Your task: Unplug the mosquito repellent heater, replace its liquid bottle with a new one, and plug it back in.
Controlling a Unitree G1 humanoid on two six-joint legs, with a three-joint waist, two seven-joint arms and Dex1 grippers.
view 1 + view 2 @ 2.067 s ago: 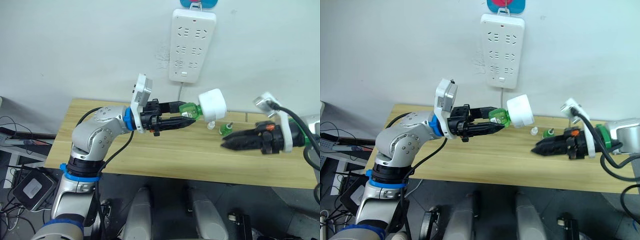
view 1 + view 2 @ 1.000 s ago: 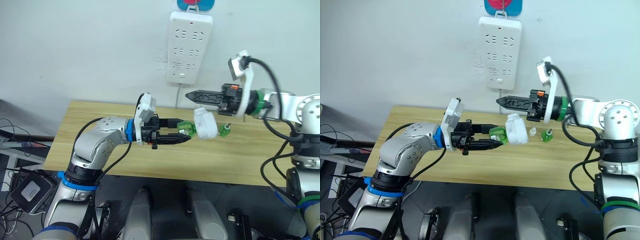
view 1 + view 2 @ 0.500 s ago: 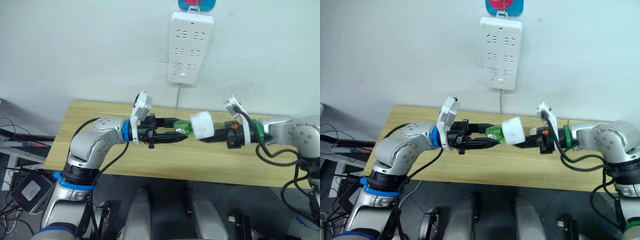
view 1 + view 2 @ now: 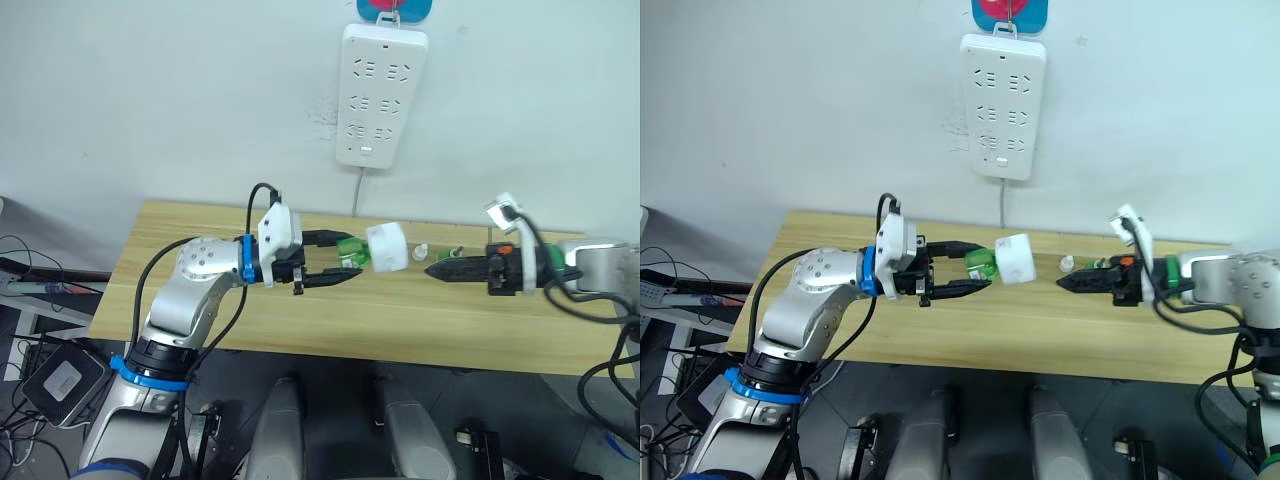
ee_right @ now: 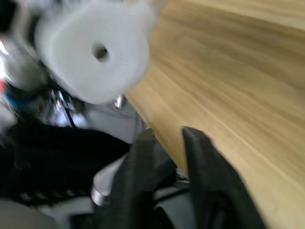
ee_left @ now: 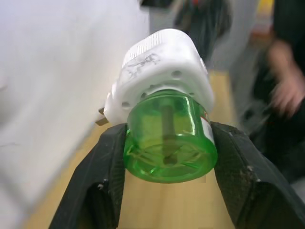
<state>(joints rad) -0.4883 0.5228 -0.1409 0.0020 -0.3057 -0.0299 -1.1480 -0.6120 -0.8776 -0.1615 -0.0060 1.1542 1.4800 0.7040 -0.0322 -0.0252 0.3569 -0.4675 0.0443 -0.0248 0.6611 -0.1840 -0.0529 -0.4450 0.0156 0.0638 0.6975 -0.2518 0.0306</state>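
Left gripper (image 4: 335, 262) fingers clamping green liquid bottle (image 6: 167, 143), holding heater (image 4: 387, 246) steady; right gripper (image 4: 433, 269) fingers nearly together, empty.

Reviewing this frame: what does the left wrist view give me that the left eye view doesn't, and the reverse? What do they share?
Left wrist view: the dark wick rod seen through the base of the liquid bottle, and a metal plug prong on the heater's side. Left eye view: the wall power strip, the wooden table, a small white cap lying on it, and the right gripper pointing at the heater from a gap away. Both: the left gripper clamping the green bottle, which is seated in the white heater.
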